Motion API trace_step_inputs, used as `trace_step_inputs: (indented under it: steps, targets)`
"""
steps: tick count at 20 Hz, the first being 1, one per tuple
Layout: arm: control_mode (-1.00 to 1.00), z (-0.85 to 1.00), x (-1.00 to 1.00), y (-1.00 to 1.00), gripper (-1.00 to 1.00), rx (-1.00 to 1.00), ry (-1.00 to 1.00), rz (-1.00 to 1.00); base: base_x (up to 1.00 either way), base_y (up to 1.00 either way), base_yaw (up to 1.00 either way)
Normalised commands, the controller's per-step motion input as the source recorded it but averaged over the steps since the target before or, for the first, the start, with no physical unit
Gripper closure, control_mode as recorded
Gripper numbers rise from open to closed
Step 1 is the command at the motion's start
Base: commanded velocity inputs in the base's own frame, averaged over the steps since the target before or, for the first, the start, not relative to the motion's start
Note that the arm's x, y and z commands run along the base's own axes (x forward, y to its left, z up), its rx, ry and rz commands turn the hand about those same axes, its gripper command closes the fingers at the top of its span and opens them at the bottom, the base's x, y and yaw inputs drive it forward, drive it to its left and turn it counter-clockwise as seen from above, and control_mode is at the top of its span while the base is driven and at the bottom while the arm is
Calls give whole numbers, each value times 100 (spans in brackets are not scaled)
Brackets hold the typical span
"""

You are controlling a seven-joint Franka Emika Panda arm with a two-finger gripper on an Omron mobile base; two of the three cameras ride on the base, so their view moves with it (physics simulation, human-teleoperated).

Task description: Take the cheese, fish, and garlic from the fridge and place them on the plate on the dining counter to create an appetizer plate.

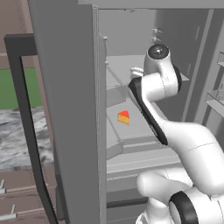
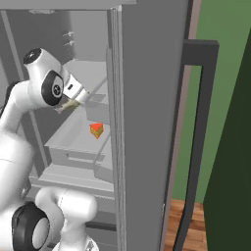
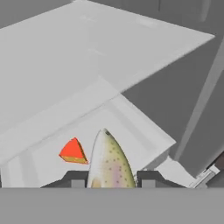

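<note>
The fridge (image 1: pixel 65 109) stands open and my arm reaches inside it. My gripper (image 3: pixel 111 179) is shut on the fish (image 3: pixel 109 164), a speckled yellowish-tan body poking out from between the fingertips. In the right base view the gripper (image 2: pixel 70 102) holds the fish (image 2: pixel 67 104) above the shelf. The cheese (image 3: pixel 73 151), an orange wedge with a red side, lies on a grey shelf tray below and beyond the gripper, apart from it. It also shows as the cheese (image 1: pixel 124 117) and the cheese (image 2: pixel 96 130) in the two base views. The garlic, the plate and the dining counter are out of view.
The fridge door (image 2: pixel 147 122) with its long dark bar handle (image 2: pixel 193 137) stands close beside the arm. Grey shelves (image 3: pixel 87 57) lie above and below the cheese tray. Door bins (image 1: pixel 216 94) sit at the right. A marble surface (image 1: pixel 17 135) shows past the door.
</note>
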Motion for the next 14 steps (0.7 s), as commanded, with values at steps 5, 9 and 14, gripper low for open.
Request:
trace_step_inputs:
  steps: [5, 9, 14]
  targets:
    - [-100, 0, -73, 0, 100, 0, 0, 18, 0, 0, 0]
    - [-100, 0, -62, 2, 100, 0, 0, 19, 0, 0, 0]
    - [100, 0, -43, 2, 100, 0, 0, 10, -29, 3, 7]
